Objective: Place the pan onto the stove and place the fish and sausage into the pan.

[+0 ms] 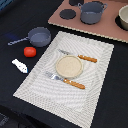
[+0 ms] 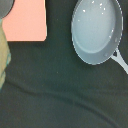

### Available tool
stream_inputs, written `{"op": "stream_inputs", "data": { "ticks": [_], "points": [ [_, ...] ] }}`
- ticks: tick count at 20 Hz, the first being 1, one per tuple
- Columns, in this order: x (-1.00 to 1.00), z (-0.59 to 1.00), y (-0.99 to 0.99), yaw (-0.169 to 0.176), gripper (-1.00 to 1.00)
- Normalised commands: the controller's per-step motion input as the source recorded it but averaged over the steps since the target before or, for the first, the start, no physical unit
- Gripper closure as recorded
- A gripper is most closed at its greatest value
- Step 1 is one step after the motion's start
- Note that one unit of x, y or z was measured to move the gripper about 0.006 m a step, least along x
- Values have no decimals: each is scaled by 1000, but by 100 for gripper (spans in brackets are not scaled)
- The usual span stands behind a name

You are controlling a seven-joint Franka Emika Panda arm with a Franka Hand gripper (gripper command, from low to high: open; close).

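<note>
The small grey-blue pan [image 1: 39, 36] sits on the dark table at the exterior view's left, its thin handle [image 1: 17, 41] pointing further left. It is empty and fills much of the wrist view [image 2: 97, 32]. The red sausage [image 1: 29, 51] lies just in front of the pan. The white fish [image 1: 19, 65] lies nearer the front, beside the placemat. The pinkish-brown stove [image 1: 107, 27] lies at the back right, with a dark burner disc [image 1: 66, 14]. One stove corner shows in the wrist view [image 2: 25, 22]. A gripper finger shows at the wrist view's left edge.
A grey two-handled pot [image 1: 92, 12] stands on the stove, with a pale bowl [image 1: 123, 19] at its right end. A striped beige placemat [image 1: 45, 82] holds a round beige plate [image 1: 68, 66], a knife [image 1: 79, 57] and a fork [image 1: 66, 80]. The placemat doesn't show in the wrist view [image 2: 3, 55].
</note>
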Motion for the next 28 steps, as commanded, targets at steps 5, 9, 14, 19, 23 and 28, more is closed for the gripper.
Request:
{"op": "stream_inputs", "data": {
  "ticks": [5, 9, 14, 19, 23, 28],
  "points": [
    [-113, -1000, -621, 0, -100],
    [-134, -899, -530, 0, -100],
    [-181, -703, -472, 0, -100],
    [-189, -449, -477, 0, -100],
    [-236, -340, -446, 0, -100],
    [-278, -324, -301, 1, -100]
  ]
}}
